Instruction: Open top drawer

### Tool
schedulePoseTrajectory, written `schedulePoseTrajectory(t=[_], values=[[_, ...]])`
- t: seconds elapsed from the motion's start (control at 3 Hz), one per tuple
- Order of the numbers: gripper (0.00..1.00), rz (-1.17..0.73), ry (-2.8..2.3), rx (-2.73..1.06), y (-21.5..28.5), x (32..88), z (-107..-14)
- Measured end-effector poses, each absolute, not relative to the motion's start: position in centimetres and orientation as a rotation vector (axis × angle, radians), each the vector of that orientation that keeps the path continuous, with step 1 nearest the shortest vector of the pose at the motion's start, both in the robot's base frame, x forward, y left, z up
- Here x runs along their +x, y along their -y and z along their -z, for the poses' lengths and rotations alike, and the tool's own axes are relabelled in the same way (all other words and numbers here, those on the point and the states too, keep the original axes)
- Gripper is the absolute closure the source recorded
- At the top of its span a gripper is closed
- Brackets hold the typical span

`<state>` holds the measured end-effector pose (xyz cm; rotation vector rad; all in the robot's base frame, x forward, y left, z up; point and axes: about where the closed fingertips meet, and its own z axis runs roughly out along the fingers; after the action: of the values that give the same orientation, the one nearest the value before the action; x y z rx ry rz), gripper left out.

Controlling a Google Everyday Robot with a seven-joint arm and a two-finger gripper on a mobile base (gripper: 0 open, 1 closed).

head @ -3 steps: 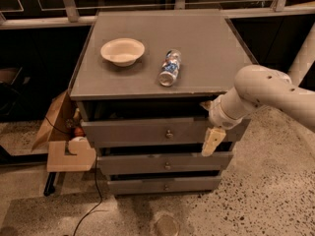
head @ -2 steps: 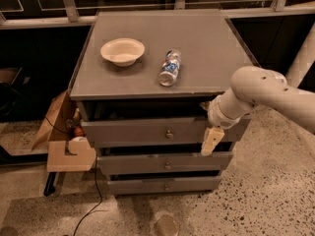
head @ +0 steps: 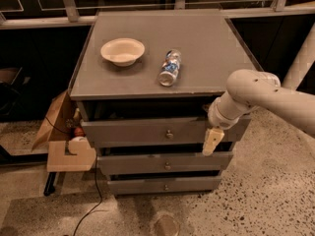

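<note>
The grey cabinet has three drawer fronts. The top drawer is the widest, with a small round metal knob at its centre. It stands slightly out from the cabinet, with a dark gap under the cabinet top. My gripper hangs from the white arm in front of the right end of the top drawer, well to the right of the knob, reaching down to the gap above the middle drawer.
A cream bowl and a metal drink can lying on its side rest on the cabinet top. The bottom drawer is narrowest. A cardboard box leans at the left, with a cable on the floor. A white pole stands at the right.
My arm and gripper have shifted slightly to the left along the top drawer front. The drawer has not visibly moved.
</note>
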<state>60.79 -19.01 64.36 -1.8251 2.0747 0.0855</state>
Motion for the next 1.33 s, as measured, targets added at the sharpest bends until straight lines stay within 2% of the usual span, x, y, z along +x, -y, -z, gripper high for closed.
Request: schedulePoseTrajectory(t=[1.33], values=[[0.00, -0.191, -2.223, -1.849, 21.1, 60.4, -61.8]])
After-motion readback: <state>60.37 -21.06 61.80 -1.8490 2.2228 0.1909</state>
